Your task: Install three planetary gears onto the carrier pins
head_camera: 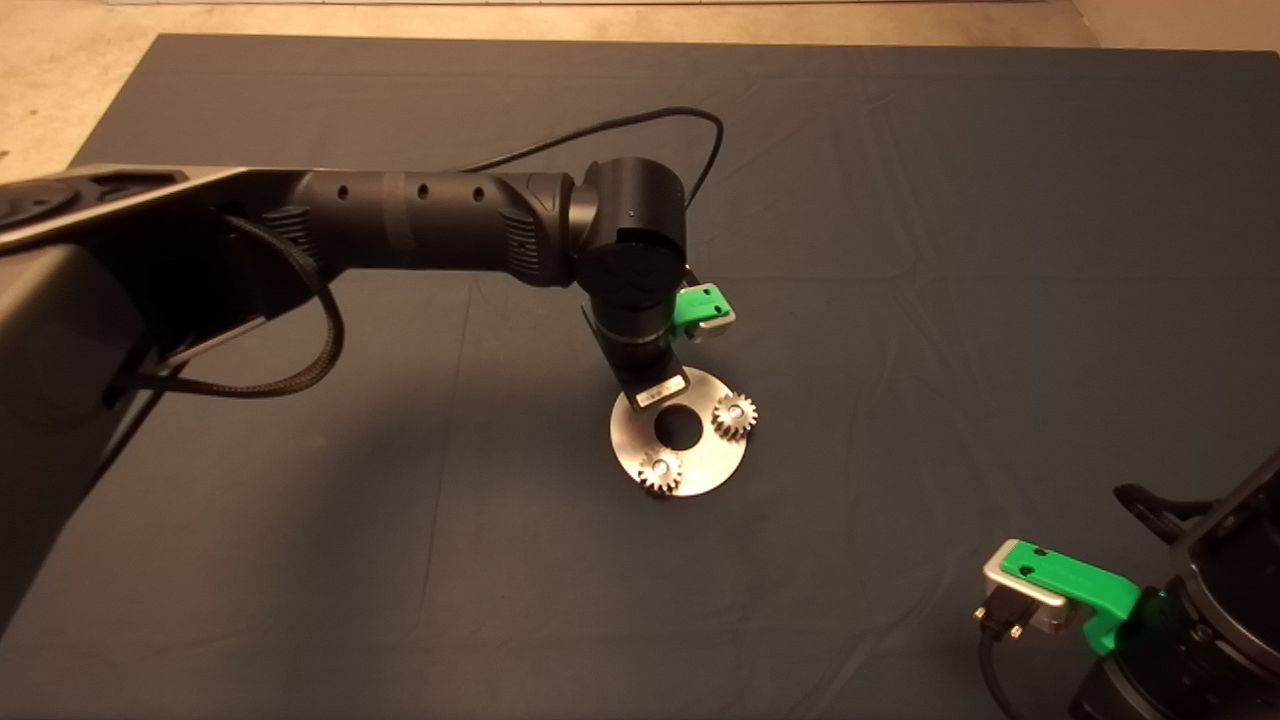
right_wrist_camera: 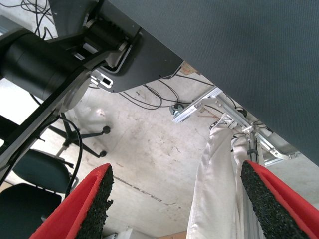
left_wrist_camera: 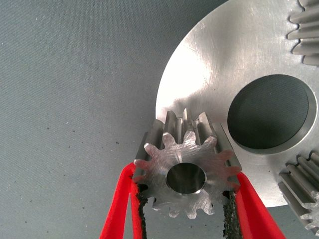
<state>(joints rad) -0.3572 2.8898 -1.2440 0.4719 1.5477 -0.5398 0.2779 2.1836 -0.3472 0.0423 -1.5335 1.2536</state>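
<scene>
Left hand (left_wrist_camera: 185, 209) pinches a gear (left_wrist_camera: 187, 167) between its red fingers (left_wrist_camera: 119, 209), over the rim of the silver disc (head_camera: 710, 465) near the table's (head_camera: 900, 200) middle. Two gears (head_camera: 735, 413) already sit on its pins. Right hand (right_wrist_camera: 177, 204) waits open by the near right corner.

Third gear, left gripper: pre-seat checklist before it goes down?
1. Grip: third gear clamped between both red fingers of the left gripper: ok.
2. Bore unobstructed, gear face roughly level: ok.
3. Other two gears sitting on their pins on the disc: ok.
4. Free pin aligned under the bore: cannot tell, gear and wrist hide it.
5. Teeth clear of the neighbouring gears: ok.
6. Right gripper open, parked off the mat's edge: ok.
</scene>
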